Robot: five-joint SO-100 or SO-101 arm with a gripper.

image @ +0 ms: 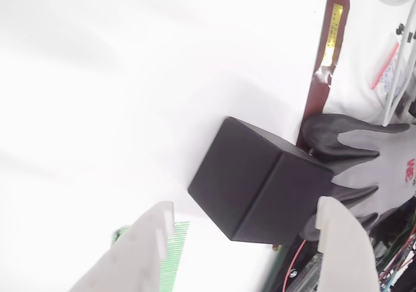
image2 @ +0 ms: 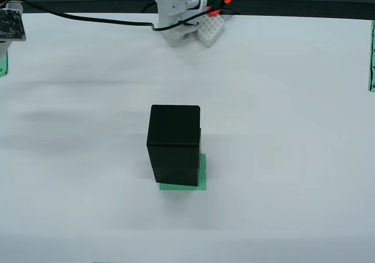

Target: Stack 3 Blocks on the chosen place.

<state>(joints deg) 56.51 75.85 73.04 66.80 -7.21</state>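
Counter point(image2: 293, 128): white, wide. Blocks point(image2: 173, 144): black column, two cubes apparently, standing on chosen place point(image2: 202, 172), green stripes showing at its base. Wrist view: third block dead ahead of claw point(image: 250, 240), between spread white fingers point(image: 153, 240), untouched. Claw empty. Gloved hand point(image: 370, 155) just beyond third block, beside far finger.
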